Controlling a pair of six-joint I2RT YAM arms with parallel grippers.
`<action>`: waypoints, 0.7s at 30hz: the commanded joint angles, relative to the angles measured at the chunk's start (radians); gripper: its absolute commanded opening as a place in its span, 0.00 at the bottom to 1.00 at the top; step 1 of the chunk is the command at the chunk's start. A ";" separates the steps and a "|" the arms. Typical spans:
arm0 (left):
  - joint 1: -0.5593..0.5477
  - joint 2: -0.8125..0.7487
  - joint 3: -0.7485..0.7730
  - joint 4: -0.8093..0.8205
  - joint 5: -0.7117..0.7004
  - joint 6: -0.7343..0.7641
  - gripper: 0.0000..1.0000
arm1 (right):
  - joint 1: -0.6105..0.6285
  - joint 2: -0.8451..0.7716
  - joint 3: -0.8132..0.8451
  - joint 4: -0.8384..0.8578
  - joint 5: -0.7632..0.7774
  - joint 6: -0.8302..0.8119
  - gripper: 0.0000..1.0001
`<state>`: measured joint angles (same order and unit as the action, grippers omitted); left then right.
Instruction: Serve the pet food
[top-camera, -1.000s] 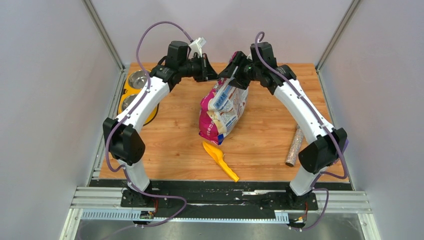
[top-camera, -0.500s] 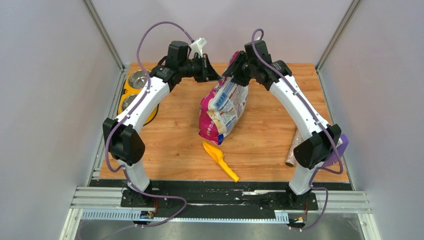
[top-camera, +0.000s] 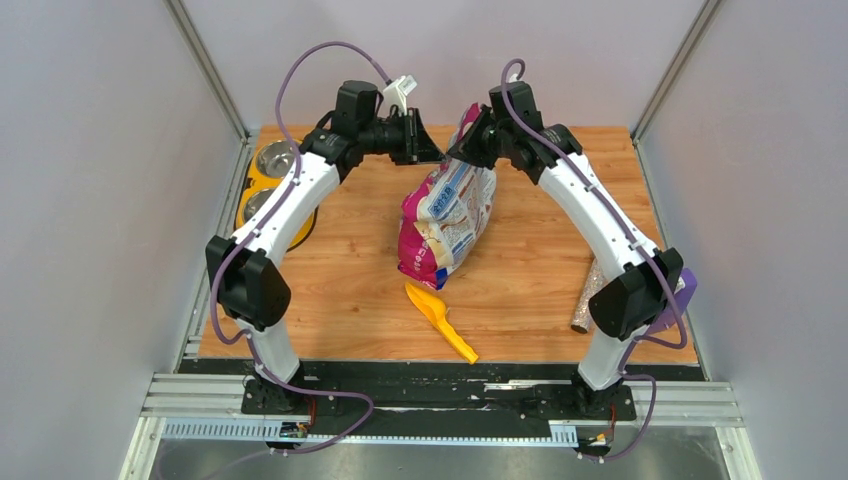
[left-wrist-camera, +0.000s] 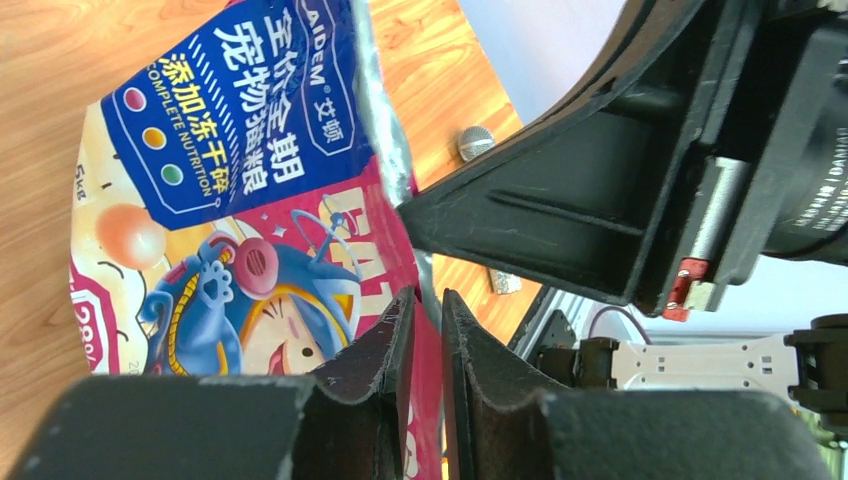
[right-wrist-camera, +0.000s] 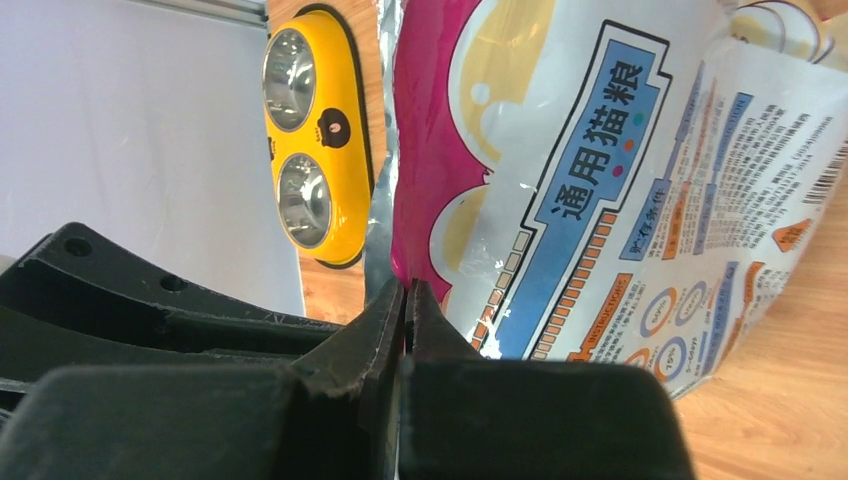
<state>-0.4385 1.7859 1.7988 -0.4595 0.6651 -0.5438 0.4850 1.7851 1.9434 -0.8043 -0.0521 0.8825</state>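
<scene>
Pinching the top seam of the cat food bag (top-camera: 445, 215) with right fingers (right-wrist-camera: 360, 340), pressed fully together. Holding left fingers (left-wrist-camera: 370, 350) slightly apart at the same top edge, pink foil showing in the gap; failing to tell whether touching. Seeing the bag propped up in the middle of the surface (top-camera: 530, 250), top toward the far edge. Seeing yellow scoop (top-camera: 440, 322) lying just beside its bottom, speckled tube (top-camera: 588, 292) near right edge, yellow double bowl (top-camera: 258, 183) at far-left corner.
</scene>
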 joint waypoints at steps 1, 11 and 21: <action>-0.011 0.016 0.057 -0.021 0.036 0.013 0.24 | 0.000 -0.054 -0.100 0.104 -0.063 -0.025 0.00; -0.012 0.058 0.100 -0.052 -0.012 0.039 0.19 | 0.000 -0.101 -0.159 0.112 -0.040 -0.045 0.00; -0.012 0.047 0.111 0.012 -0.009 -0.012 0.34 | 0.000 -0.136 -0.207 0.128 -0.045 -0.072 0.00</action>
<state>-0.4465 1.8389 1.8713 -0.4919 0.6708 -0.5488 0.4831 1.6882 1.7641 -0.6449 -0.0879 0.8524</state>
